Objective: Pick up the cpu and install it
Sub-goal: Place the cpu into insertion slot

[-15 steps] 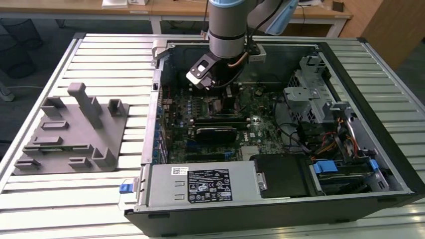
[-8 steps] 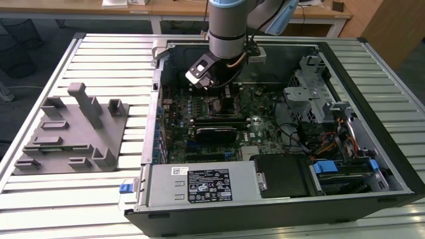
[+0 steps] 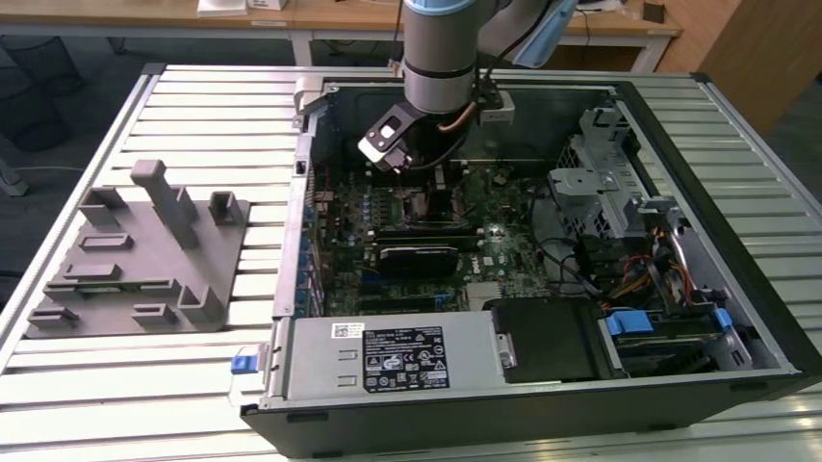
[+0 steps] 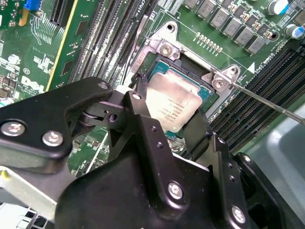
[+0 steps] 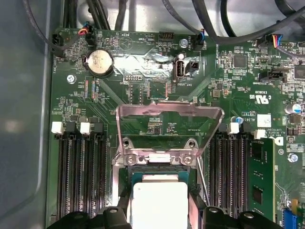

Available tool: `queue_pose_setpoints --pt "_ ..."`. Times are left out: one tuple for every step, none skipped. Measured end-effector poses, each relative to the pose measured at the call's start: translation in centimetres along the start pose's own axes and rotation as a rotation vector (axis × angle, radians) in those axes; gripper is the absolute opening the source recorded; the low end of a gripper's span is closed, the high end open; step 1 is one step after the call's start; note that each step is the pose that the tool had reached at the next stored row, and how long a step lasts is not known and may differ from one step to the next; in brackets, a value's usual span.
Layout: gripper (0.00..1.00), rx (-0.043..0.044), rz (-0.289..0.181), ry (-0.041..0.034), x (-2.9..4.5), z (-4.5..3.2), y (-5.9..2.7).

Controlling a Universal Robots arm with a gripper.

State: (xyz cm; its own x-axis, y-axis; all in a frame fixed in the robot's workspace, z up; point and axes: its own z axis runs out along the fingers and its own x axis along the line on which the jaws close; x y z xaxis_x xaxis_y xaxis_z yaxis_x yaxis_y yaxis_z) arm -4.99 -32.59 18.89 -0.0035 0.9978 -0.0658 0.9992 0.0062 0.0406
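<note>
- A slatted metal table [image 3: 192, 96] carries an open computer case [image 3: 514, 414].
- A grey plastic block [image 3: 141, 260] sits beside the case, on the exterior view's left.
- The arm [image 3: 444, 48] reaches down over the green board [image 3: 514, 255].
- The gripper [image 4: 169, 107] is partly closed, its fingers pressed against two opposite edges of the cpu [image 5: 159, 202].
- The cpu lies level in the socket [image 4: 164, 47], whose metal cover [image 5: 169, 114] is swung open.

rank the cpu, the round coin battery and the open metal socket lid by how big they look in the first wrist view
1. open metal socket lid
2. cpu, partly cut off by the picture's edge, so its full extent is unsure
3. round coin battery, clearly the smallest
</note>
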Motion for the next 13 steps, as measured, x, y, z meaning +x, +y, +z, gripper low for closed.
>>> queue_pose_setpoints --pt "0.55 0.0000 0.000 -0.0001 0.00 0.00 0.00" --pt "0.55 0.0001 0.000 -0.0001 0.00 0.00 0.00" --pt "0.55 0.0001 0.000 -0.0001 0.00 0.00 0.00" --pt "0.55 0.0002 0.000 -0.0002 0.00 0.00 0.00" --pt "0.55 -0.0001 0.000 0.0000 0.00 0.01 0.00" --pt "0.55 -0.0008 0.000 0.0011 0.01 0.05 -0.01" --pt "0.55 -0.0010 0.000 0.0014 0.00 0.07 -0.01" --pt "0.55 -0.0011 0.000 0.0015 0.00 0.07 -0.01" --pt "0.61 -0.0011 0.000 0.0016 0.00 0.07 -0.01" --pt "0.61 -0.0010 0.000 0.0017 0.00 0.07 -0.01" --pt "0.61 -0.0010 0.000 0.0024 0.01 0.07 -0.01" --pt "0.61 -0.0010 0.000 0.0034 0.00 0.06 -0.01" --pt "0.61 -0.0013 0.000 0.0048 0.00 0.03 -0.01"
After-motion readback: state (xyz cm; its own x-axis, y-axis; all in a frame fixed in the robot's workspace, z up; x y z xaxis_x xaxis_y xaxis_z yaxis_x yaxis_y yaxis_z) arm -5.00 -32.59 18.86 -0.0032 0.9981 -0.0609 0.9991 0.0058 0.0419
